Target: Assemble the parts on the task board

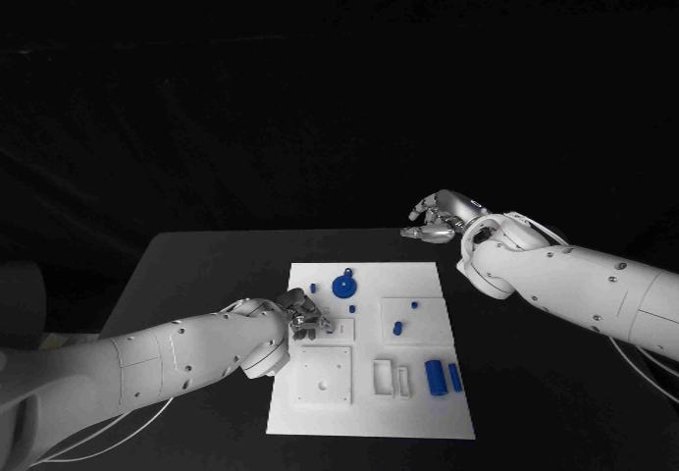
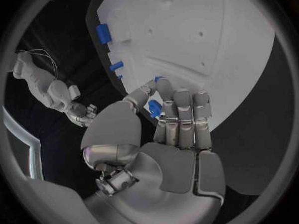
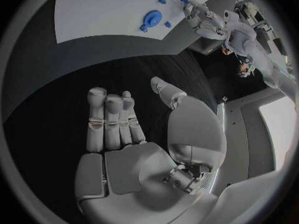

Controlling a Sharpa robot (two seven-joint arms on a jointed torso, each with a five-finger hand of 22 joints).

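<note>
Still early, by the look of it: pinching a small blue part [image 2: 154, 108] in left hand [image 1: 301, 316] over board [image 1: 371, 417]; idling right hand [image 1: 436, 218], fingers apart, empty, beyond it; leaving gear [image 1: 344, 287] and cylinders [image 1: 436, 375] loose.

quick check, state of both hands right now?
Left robot hand: pinching a small blue part over the white board.
Right robot hand: open, holding nothing, off the board above the black table.
</note>
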